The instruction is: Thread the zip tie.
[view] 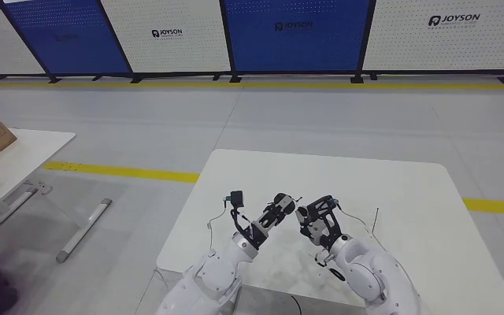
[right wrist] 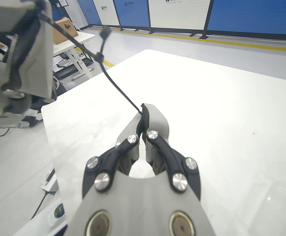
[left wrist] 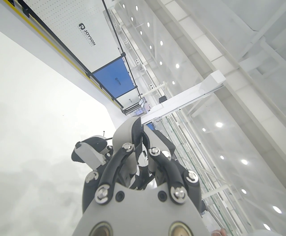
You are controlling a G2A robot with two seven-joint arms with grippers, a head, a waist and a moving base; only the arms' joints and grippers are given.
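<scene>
The right gripper (right wrist: 142,112) sits low over the smooth white table (right wrist: 201,100). Its flat grey metal fingers (right wrist: 159,120) are pressed together, and the black ribbed pads between them pinch one end of the zip tie (right wrist: 116,87). The zip tie is a thin black plastic strap held in the air above the table's middle. It rises taut from those fingertips to a small blocky lump (right wrist: 99,57). From the lump one strand runs on into the left gripper (right wrist: 33,13). A short stub sticks up from it to a second knob-like end (right wrist: 105,33). Whether the tail has passed through the head cannot be told.

The left gripper's fingers (left wrist: 125,136) are also closed tight, rubbery black pads squeezed between curved grey plates, and they grip the strap's other end. From above, both grippers meet tip to tip over the table's front half.

A thin dark strip (view: 376,219) lies on the table to the right of the right arm. A cardboard box (right wrist: 64,29) stands on a side table (right wrist: 86,36). Blue and white perforated panels (view: 295,35) line the far floor.
</scene>
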